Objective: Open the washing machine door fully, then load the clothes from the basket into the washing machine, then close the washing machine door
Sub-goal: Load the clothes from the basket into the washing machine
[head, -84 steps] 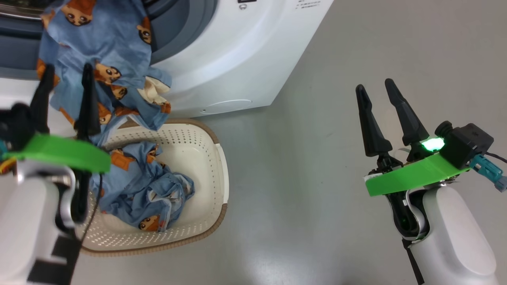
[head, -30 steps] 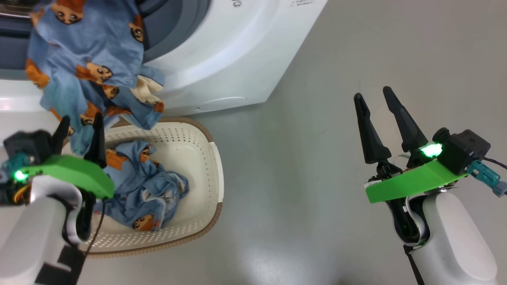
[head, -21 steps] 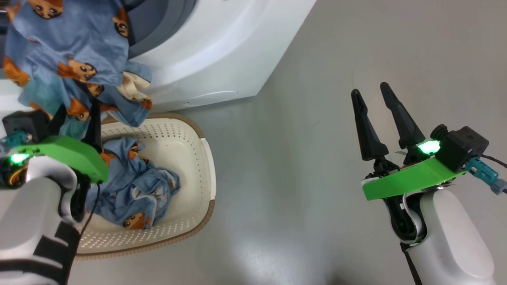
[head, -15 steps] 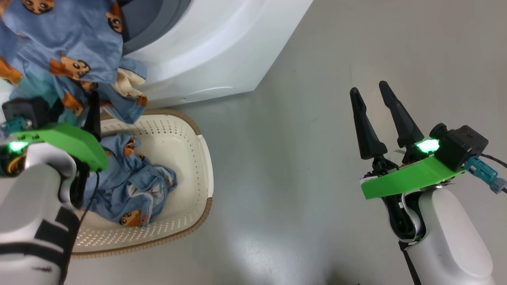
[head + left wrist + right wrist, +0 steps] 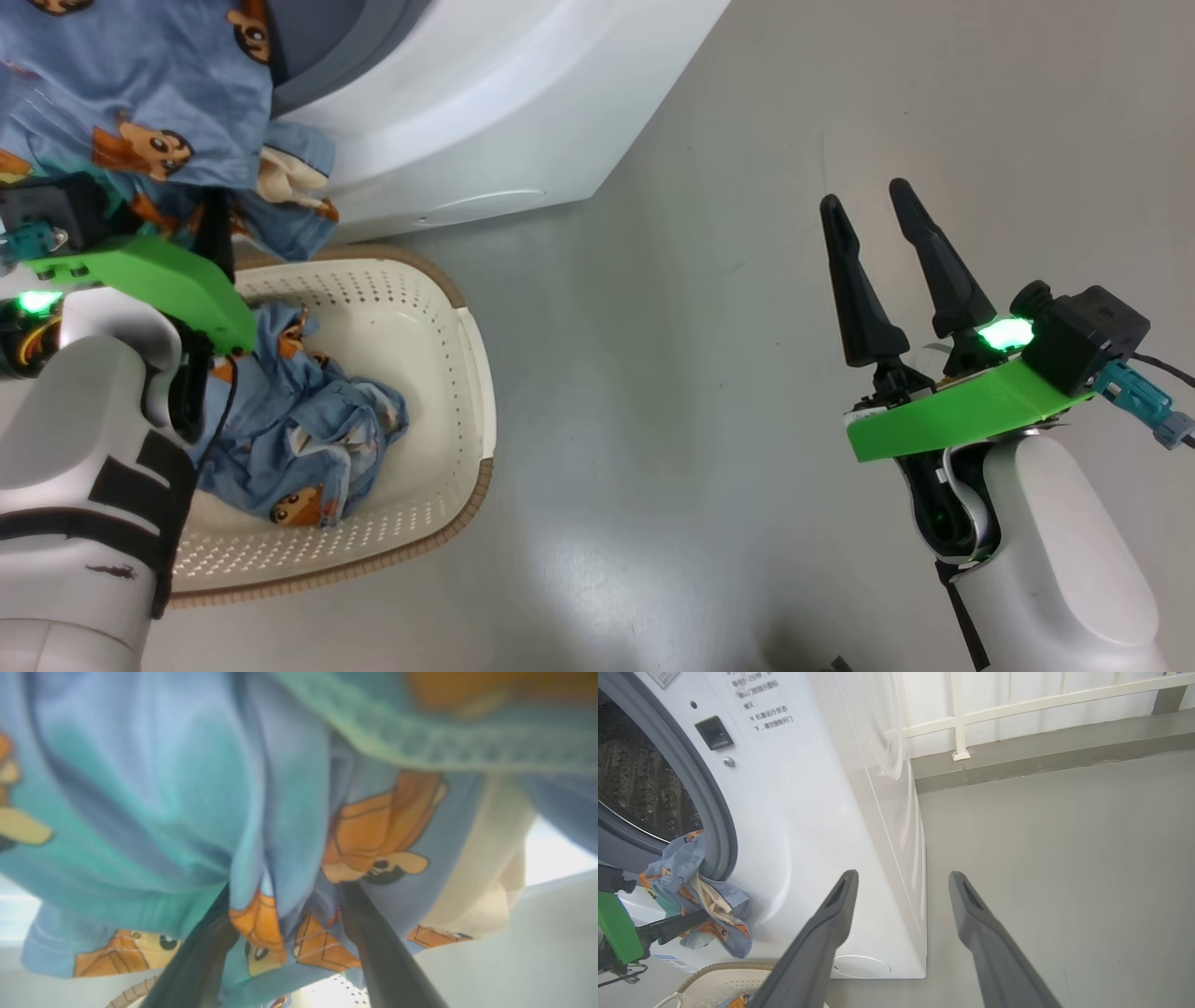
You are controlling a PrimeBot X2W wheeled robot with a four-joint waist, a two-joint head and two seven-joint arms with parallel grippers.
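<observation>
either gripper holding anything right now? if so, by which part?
Nothing clamped. Left gripper is open, fingers either side of the low folds of the clothes draped from the washing machine. Right gripper open, empty.

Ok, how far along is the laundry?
Done: the washing machine stands open. In hand: one garment hangs from its drum mouth, the open left gripper among the folds. Left: another garment in the basket, then shutting the door. The right gripper is open, empty.

Bright, even light; left wrist view blurry.
</observation>
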